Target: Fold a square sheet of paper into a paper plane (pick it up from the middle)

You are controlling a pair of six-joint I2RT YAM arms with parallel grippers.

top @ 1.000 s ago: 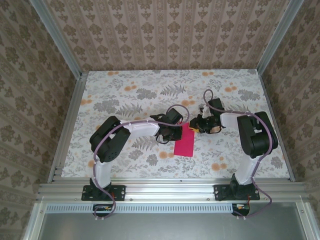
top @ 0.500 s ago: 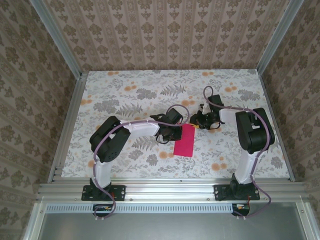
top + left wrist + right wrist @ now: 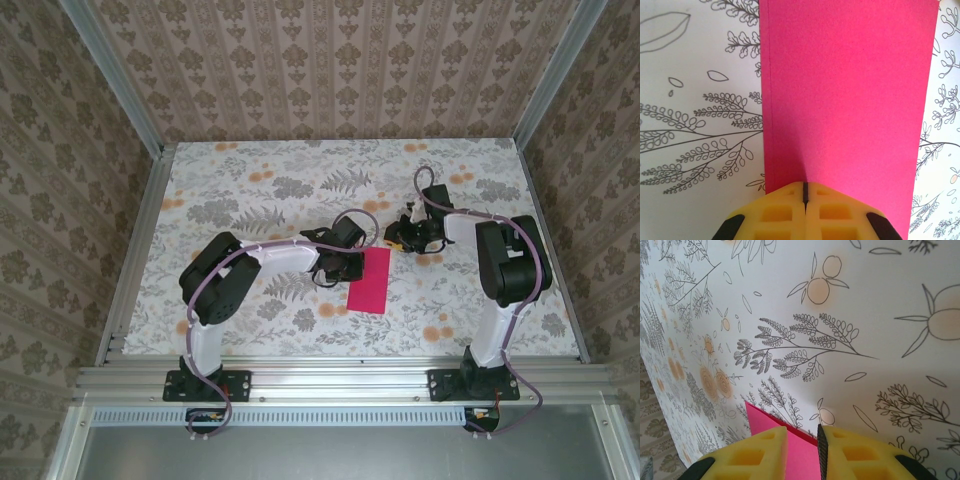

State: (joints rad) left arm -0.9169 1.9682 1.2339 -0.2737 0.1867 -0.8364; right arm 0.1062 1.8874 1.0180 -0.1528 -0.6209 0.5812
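Left gripper (image 3: 804, 194) is closed, its tips together just inside the left edge of the pink paper sheet (image 3: 845, 90), which lies flat as a long rectangle on the flowered surface (image 3: 880, 315), while the right gripper (image 3: 802, 435) stands slightly open at one corner of it.

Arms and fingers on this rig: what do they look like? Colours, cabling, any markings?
Left arm and right arm match: black joint housings, white links, black base plates. A purple-grey cable loops outside each from base to wrist. Left fingers and right fingers are yellow with moulded rectangular pockets, black at the outer corners. No markings legible.
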